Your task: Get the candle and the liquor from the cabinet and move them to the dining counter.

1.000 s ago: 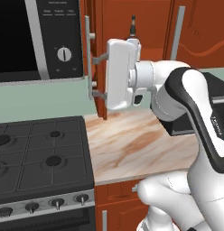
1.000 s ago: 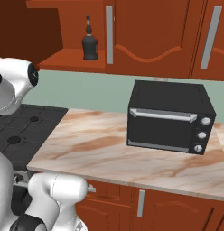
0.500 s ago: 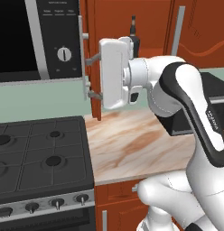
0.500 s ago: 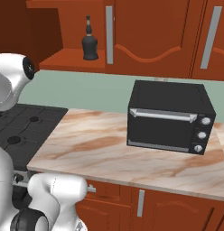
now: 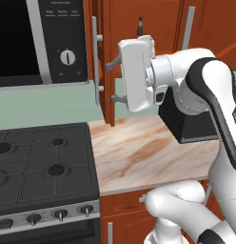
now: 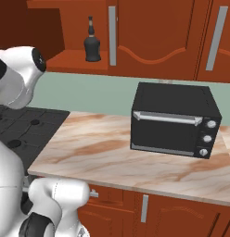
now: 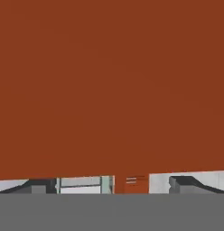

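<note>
The liquor (image 6: 92,46), a black bottle with a thin neck, stands on the open shelf of the red-brown cabinet (image 6: 149,32); its cap (image 5: 140,23) peeks above my hand. My gripper (image 5: 112,82) points left with its jaws open and nothing between them, right beside the edge of the swung-out cabinet door (image 5: 106,57) and its silver handle (image 5: 94,62). Up close, the door's red-brown wood fills the space ahead of the gripper (image 7: 114,185). The candle and the dining counter are out of view.
A black toaster oven (image 6: 175,120) sits on the marble-look worktop (image 6: 103,152), right of the arm. A dark gas stove (image 5: 41,162) lies to the left, with a microwave (image 5: 39,43) above it. Closed cabinet doors (image 6: 219,37) hang over the oven.
My hand swung left toward the door edge, then drew back a little to the right. The jaws stayed open and the bottle has not moved.
</note>
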Tool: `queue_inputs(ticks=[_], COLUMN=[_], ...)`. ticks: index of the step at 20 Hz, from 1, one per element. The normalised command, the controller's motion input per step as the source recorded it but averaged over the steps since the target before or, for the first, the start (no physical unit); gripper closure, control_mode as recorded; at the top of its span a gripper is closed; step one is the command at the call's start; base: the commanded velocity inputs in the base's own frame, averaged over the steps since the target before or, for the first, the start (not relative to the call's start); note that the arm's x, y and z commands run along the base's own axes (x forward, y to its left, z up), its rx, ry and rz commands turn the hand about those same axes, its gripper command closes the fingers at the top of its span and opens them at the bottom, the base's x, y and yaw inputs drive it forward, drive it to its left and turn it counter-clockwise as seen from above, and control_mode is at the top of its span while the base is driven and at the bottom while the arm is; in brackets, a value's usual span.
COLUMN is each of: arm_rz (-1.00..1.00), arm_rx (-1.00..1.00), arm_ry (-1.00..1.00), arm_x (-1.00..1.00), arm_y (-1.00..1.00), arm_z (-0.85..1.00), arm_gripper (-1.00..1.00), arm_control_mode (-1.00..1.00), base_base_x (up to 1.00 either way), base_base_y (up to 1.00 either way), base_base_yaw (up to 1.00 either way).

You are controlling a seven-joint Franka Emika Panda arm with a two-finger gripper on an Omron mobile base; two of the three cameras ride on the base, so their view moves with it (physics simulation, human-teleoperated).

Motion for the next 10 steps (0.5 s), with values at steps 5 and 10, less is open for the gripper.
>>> queue_inputs(ticks=[5, 10], arm_rz=[0.0, 0.0], arm_rx=[-0.13, -0.11], arm_ry=[-0.05, -0.05], arm_x=[0.0, 0.0], arm_y=[-0.65, -0.66], arm_z=[-0.01, -0.03], arm_gripper=[-1.0, -1.0], arm_control_mode=[-1.0, -1.0], base_base_x=[0.0, 0.0], base_base_y=[0.0, 0.0], base_base_yaw=[0.0, 0.0])
